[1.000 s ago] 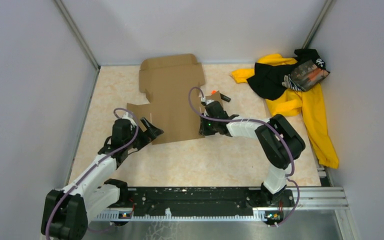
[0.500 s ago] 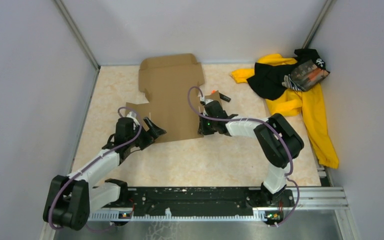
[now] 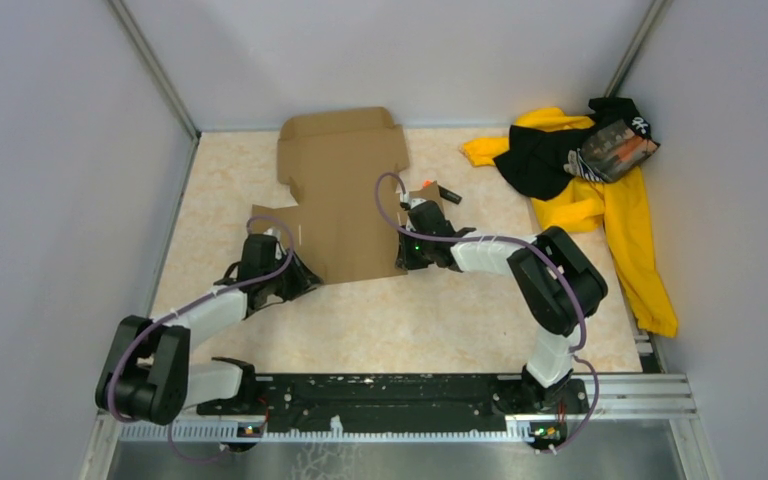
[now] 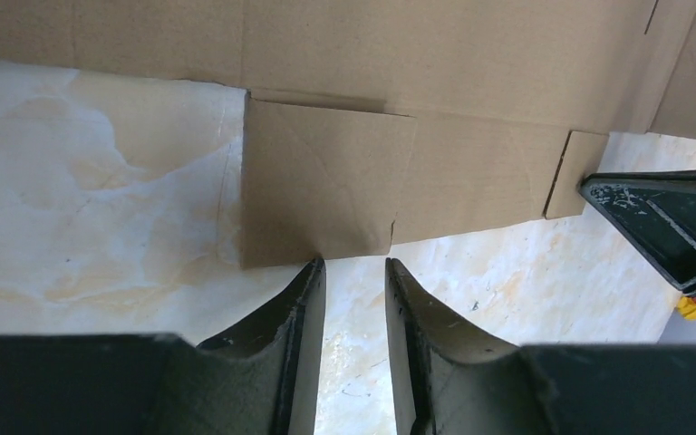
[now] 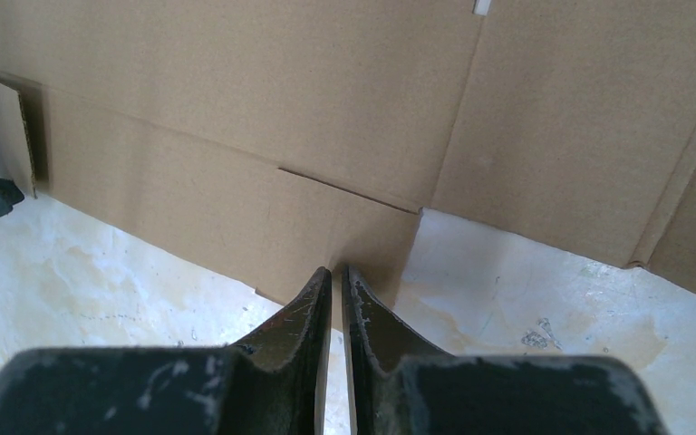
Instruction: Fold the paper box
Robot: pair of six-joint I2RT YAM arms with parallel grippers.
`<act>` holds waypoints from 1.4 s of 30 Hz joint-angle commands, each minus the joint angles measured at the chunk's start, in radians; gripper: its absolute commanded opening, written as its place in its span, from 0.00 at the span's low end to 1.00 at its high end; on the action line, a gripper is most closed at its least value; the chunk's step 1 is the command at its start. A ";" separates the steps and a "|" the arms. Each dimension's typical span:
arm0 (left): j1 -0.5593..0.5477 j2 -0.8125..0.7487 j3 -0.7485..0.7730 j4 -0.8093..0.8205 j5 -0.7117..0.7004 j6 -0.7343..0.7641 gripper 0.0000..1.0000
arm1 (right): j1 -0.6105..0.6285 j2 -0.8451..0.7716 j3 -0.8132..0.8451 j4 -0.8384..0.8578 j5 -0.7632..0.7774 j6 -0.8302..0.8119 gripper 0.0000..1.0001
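The paper box is a flat brown cardboard sheet lying on the marbled table, reaching to the back wall. My right gripper sits at its near right corner. In the right wrist view the right gripper is shut on the edge of a near flap, and cardboard shows between the tips. My left gripper is low at the near left corner. In the left wrist view the left gripper is open by a narrow gap, with only table showing in it. Its left fingertip touches the edge of a small flap.
A yellow and black clothing pile lies at the back right, trailing down the right wall. A small black and orange object rests just right of the cardboard. Grey walls close three sides, and a metal rail runs along the near edge.
My left arm has moved lower toward the cardboard's near left corner, and its jaws have narrowed from wide open. The right arm and the cardboard have stayed put.
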 commanded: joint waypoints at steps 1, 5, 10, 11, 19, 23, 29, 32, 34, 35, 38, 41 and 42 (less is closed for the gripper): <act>-0.003 0.033 0.034 -0.003 -0.040 0.041 0.37 | 0.013 0.090 -0.048 -0.197 0.085 -0.031 0.11; -0.003 0.067 0.069 -0.017 -0.056 0.063 0.38 | 0.014 0.091 -0.046 -0.205 0.091 -0.034 0.10; -0.003 0.106 0.122 -0.104 -0.099 0.090 0.38 | 0.014 0.096 -0.037 -0.218 0.102 -0.036 0.11; -0.003 0.114 0.134 -0.123 -0.113 0.099 0.39 | 0.014 0.097 -0.035 -0.222 0.105 -0.036 0.11; -0.008 0.142 0.165 -0.180 -0.159 0.130 0.41 | 0.014 0.106 -0.036 -0.237 0.117 -0.040 0.10; -0.011 0.100 0.186 -0.217 -0.114 0.138 0.42 | 0.015 0.052 -0.038 -0.235 0.052 -0.051 0.10; -0.012 -0.085 0.341 -0.371 -0.120 0.177 0.57 | 0.015 -0.136 0.049 -0.313 -0.020 -0.095 0.24; -0.011 -0.129 0.464 -0.466 -0.145 0.214 0.67 | 0.015 -0.226 0.139 -0.387 -0.048 -0.118 0.31; -0.011 -0.140 0.522 -0.498 -0.163 0.232 0.72 | 0.014 -0.265 0.201 -0.436 -0.059 -0.128 0.36; -0.011 -0.143 0.538 -0.503 -0.178 0.239 0.74 | 0.014 -0.280 0.225 -0.461 -0.060 -0.137 0.39; -0.007 -0.136 0.547 -0.517 -0.246 0.252 0.89 | 0.011 -0.305 0.290 -0.526 -0.034 -0.167 0.47; 0.020 -0.112 0.515 -0.513 -0.271 0.257 0.98 | -0.011 -0.309 0.317 -0.565 0.019 -0.205 0.51; 0.039 -0.103 0.498 -0.502 -0.258 0.256 0.99 | -0.033 -0.309 0.316 -0.568 0.024 -0.211 0.51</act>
